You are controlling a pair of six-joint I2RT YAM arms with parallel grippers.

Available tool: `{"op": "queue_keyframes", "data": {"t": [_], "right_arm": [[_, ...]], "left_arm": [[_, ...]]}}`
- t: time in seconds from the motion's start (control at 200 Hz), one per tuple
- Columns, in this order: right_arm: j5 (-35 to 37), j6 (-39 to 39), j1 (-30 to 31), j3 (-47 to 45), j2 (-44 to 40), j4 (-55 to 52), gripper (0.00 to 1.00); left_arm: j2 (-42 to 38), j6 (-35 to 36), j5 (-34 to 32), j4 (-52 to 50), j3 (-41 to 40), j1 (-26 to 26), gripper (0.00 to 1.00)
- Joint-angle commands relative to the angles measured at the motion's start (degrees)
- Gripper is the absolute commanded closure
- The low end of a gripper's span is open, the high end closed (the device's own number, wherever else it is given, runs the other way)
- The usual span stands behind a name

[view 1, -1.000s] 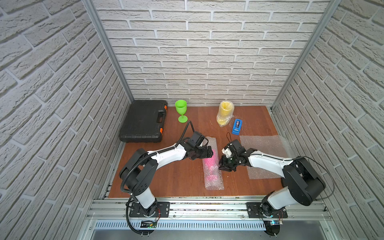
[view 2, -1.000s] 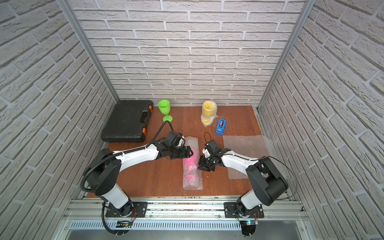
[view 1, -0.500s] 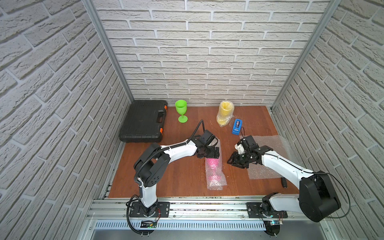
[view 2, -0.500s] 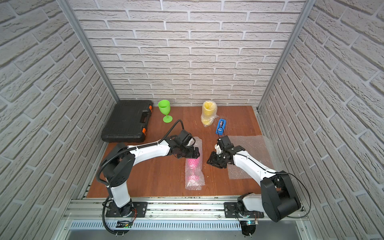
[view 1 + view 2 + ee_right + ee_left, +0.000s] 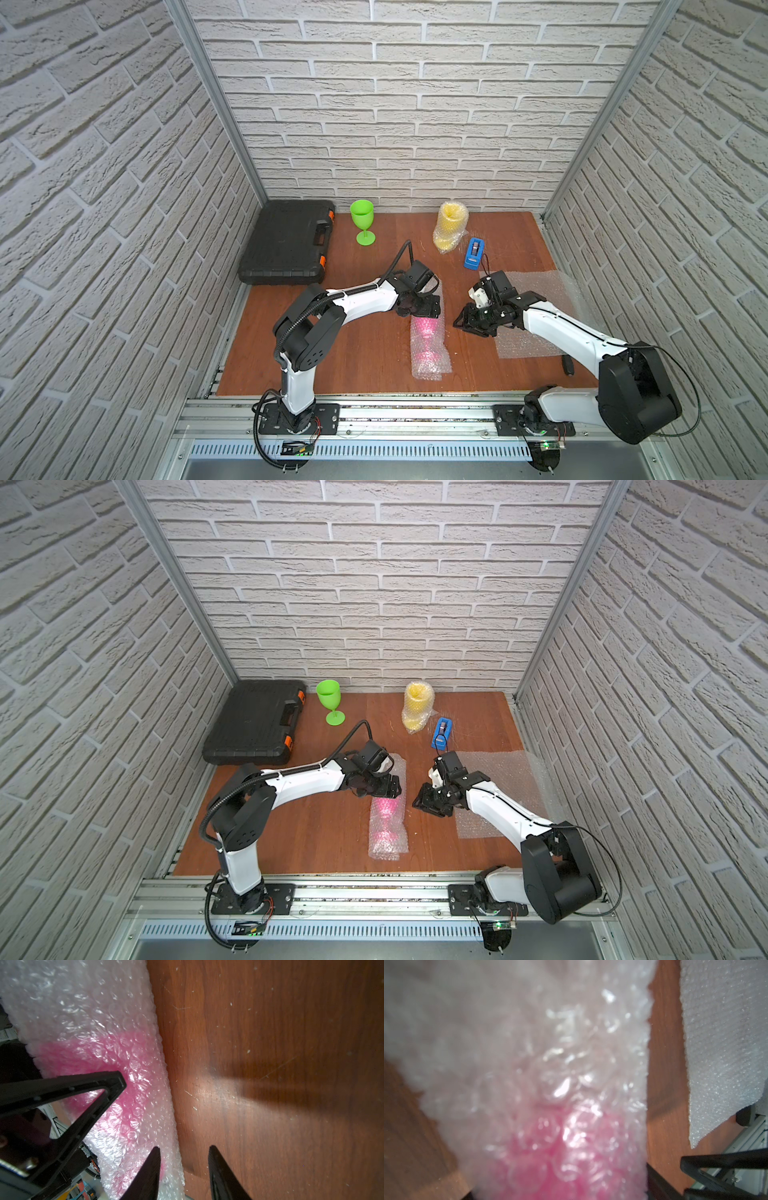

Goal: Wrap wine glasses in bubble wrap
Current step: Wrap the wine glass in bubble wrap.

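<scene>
Brick-pattern walls (image 5: 415, 124) are enclosing a brown wooden tabletop (image 5: 353, 353); both top views are showing the whole scene.

(a) Containers. A black tool case (image 5: 289, 243) is lying shut at the far L side of the table; contents not visible.

(b) Wraps w/ contents. A bubble-wrap roll (image 5: 430, 361) is lying mid-table, its long axis running near-to-far. The pink goblet (image 5: 426, 332) is lying inside it, its colour showing through the wrap, w/ spare wrap extending past it at both ends. The yellow goblet (image 5: 449, 226) is standing upright near the back wall, sleeved in its own bubble wrap. A blue tape dispenser (image 5: 473, 253) is sitting just beside it.

(c) Unwrapped. The green goblet (image 5: 363, 222) is standing upright and bare btwn case and yellow goblet. A flat bubble-wrap sheet (image 5: 548, 286) is lying spread on the R side, partly under the R arm.

(d) Claws. The L gripper (image 5: 419, 311) is hovering over the roll's far end, jaws spread wide. In the L wrist view the fingers are standing right at the roll's edges, the roll filling the space btwn them, but nothing is being clamped. The R gripper (image 5: 467, 322) is hanging low btwn roll and flat sheet, released. In the R wrist view its tips (image 5: 184, 1148) are standing parted w/ bare wood btwn them. One tip is overlapping the roll's edge; contact cannot be told.
</scene>
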Motion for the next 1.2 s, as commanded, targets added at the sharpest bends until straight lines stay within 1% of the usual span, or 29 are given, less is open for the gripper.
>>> {"op": "queue_keyframes", "data": {"t": [0.0, 0.09, 0.175, 0.26, 0.37, 0.485, 0.645, 0.79, 0.93, 1.07, 1.195], "right_arm": [[-1.6, -1.1, -0.2, 0.6, -1.6, 1.0, 0.59], [-6.0, -0.8, -0.2, -0.6, -1.5, 4.4, 0.55], [-10.8, 0.3, 0.2, -2.9, -1.8, 8.9, 0.43], [-14.1, 1.2, 1.4, -4.8, -1.8, 13.2, 0.33], [-17.7, 4.2, 3.8, -8.7, -0.5, 21.8, 0.21], [-19.8, 7.9, 7.5, -11.9, 2.3, 30.9, 0.16], [-17.3, 11.5, 14.6, -13.9, 7.4, 39.8, 0.12], [-17.1, 18.1, 16.8, -17.2, 12.1, 52.5, 0.13], [-16.9, 21.0, 17.5, -18.3, 14.8, 58.4, 0.21], [-16.3, 21.7, 17.5, -18.7, 14.3, 58.4, 0.37], [-14.0, 20.0, 17.5, -18.2, 10.5, 52.4, 0.55]], "left_arm": [[-1.0, 1.0, 1.0, -0.5, -5.2, 2.2, 0.17], [-3.2, 0.5, 4.0, 3.9, -8.9, 4.4, 0.2], [-5.4, -0.9, 7.4, 9.5, -13.3, 7.0, 0.21], [-6.8, -2.0, 10.9, 14.4, -17.1, 9.5, 0.22], [-7.3, -2.2, 13.7, 17.2, -19.8, 11.8, 0.23], [-7.1, -2.0, 15.0, 17.9, -21.0, 13.1, 0.23], [-7.3, -1.9, 15.1, 18.0, -21.6, 13.6, 0.23], [-7.9, -2.0, 14.8, 18.2, -22.0, 13.7, 0.24], [-7.9, -2.1, 14.7, 18.0, -22.1, 13.7, 0.24], [-8.3, -2.0, 14.4, 17.5, -22.0, 13.8, 0.24], [-8.9, -1.7, 13.8, 16.9, -22.2, 13.9, 0.24]]}}
